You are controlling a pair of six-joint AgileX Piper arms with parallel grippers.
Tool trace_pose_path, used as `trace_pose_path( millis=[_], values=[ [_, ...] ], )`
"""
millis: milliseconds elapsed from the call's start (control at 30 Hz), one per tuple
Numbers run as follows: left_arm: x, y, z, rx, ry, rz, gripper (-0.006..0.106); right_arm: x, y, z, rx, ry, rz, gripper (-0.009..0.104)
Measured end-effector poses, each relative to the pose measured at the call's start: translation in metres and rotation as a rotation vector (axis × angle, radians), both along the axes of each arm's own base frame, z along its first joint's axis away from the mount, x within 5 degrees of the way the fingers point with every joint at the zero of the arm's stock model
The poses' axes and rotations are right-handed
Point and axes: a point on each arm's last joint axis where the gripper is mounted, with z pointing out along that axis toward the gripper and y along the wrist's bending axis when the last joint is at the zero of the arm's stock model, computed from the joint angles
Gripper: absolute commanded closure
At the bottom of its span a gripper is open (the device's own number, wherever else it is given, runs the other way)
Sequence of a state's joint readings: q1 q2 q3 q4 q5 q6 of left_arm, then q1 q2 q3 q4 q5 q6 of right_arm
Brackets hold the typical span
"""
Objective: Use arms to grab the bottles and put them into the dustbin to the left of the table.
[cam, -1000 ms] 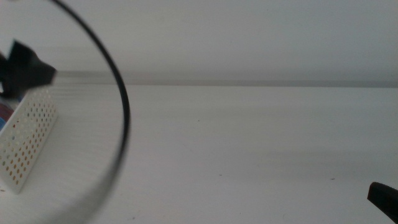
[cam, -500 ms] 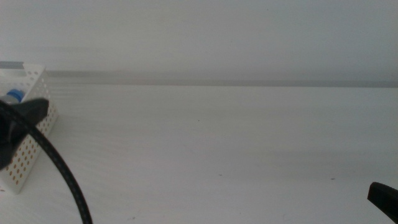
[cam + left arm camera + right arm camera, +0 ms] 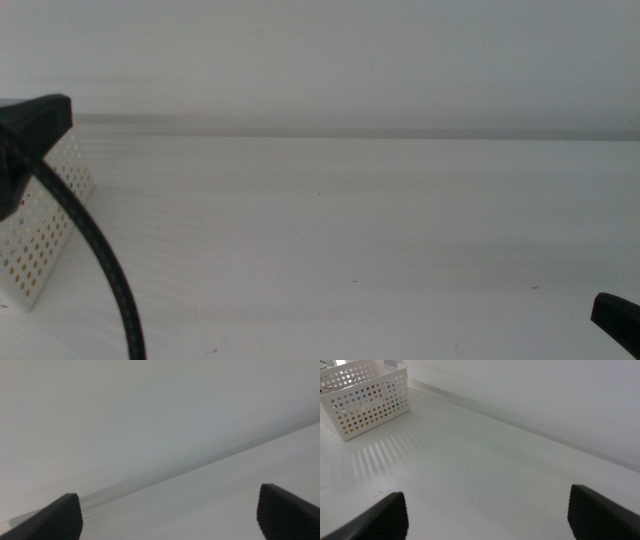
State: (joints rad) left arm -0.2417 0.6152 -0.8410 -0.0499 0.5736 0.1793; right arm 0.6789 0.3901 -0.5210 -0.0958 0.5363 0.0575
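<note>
Dustbin (image 3: 362, 397) with colored contents inside

The left arm (image 3: 25, 135) shows at the frame's left edge as a black blocky housing, with a thick black cable (image 3: 95, 255) curving down to the bottom edge. Both pairs of jaws are dark, matte and finely textured, with angled tips. A black corner of the right gripper (image 3: 618, 318) sits at lower right.

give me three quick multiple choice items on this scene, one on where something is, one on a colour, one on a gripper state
1. Where is the white perforated plastic dustbin on the white table in the middle view?
A. left edge
B. centre
C. right edge

2. What colour is the cable crossing the dustbin?
A. yellow
B. black
C. red

3. The left gripper is:
A. shut on a can
B. open
C. shut on a bottle

Answers: 1 A, it sits at the picture's left edge. 2 B, it reads dark black. 3 B, its jaws stand wide apart around nothing.
</note>
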Motion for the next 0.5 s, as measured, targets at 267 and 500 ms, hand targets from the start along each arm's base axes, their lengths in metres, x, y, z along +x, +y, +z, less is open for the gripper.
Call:
trace_pose_path(
  millis=[267, 500],
  values=[
    [0.0012, 0.0029, -0.0009, -0.035, 0.008, 0.045, 0.007, 0.0000, 0.0000, 0.0000, 0.000, 0.000, 0.000, 0.010],
    [0.0016, 0.0034, 0.0001, -0.135, 0.022, 0.078, 0.007, 0.0000, 0.0000, 0.0000, 0.000, 0.000, 0.000, 0.010]
  ],
)
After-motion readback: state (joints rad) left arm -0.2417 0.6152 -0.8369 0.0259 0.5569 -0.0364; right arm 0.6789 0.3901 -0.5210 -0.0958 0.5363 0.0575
